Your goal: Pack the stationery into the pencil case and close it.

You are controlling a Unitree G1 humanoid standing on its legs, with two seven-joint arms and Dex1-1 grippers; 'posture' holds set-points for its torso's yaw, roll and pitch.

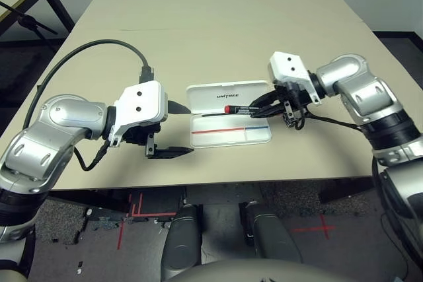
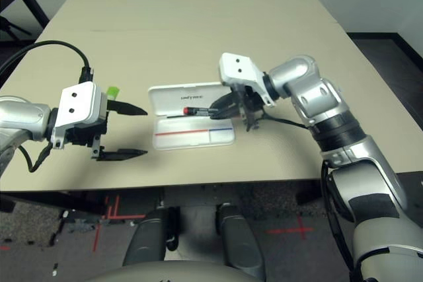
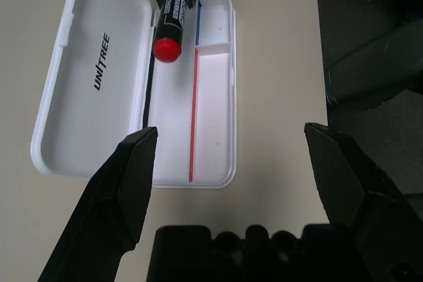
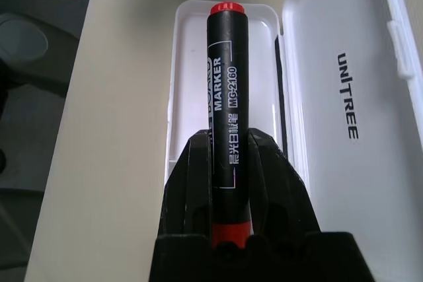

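Head cameras overlook the table [image 1: 218, 18]; wrist cameras closely share the pencil case [image 3: 119, 84].

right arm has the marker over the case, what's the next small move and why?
Probably lower the right gripper a little and open it. It is shut on the marker, which hangs over the open pencil case, its red end above the tray near the hinge, not yet resting in it. The left gripper is open beside the case, holding nothing.

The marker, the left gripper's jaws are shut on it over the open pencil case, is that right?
Wrong arm. The right gripper has its jaws shut on the marker over the open pencil case, as the right wrist view shows. The left gripper stands open beside the case.
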